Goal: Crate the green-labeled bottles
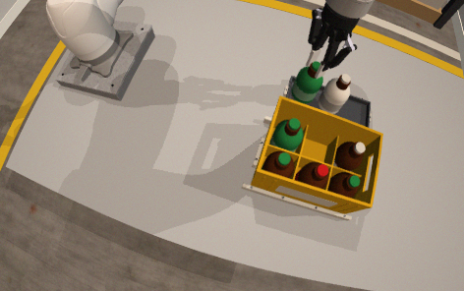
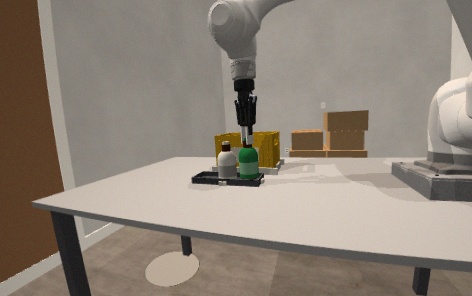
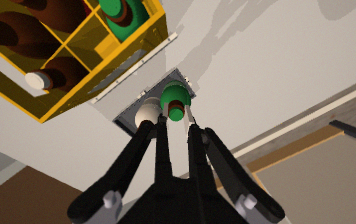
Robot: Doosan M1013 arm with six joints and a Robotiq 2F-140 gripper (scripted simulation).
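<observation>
Gripping the neck of the green-labeled bottle [image 1: 308, 85] from straight above, black gripper [image 1: 328, 61] clenched on it just under the green cap, fingertips flanking the brown neck. Held upright just above the tray's [image 1: 363, 109] left end, touching or nearly touching the white-labeled bottle [image 1: 335, 94] beside it, hence, by the look of it, a high vertical hold on the neck that stays clear of that neighbour. Waiting just beside the tray, yellow crate [image 1: 372, 156] with six cells, five taken: a green-labeled bottle [image 1: 287, 135] in the back-left cell, brown bottles with green [image 1: 278, 162], red [image 1: 315, 174], green [image 1: 346, 183] and white [image 1: 351, 154] caps in the others. Left open, only the middle cell of the back row [image 1: 319, 143], likely the target, with a lift over the crate wall needed first. Resting on a pale grey table [image 2: 280, 210] with dark legs, tray and crate near its far edge, arm base [image 1: 131, 61] bolted at another corner. Ringing the table, yellow floor line [image 1: 25, 108] over wood-look flooring; behind, grey walls and stacked cardboard boxes [image 2: 345, 130].
</observation>
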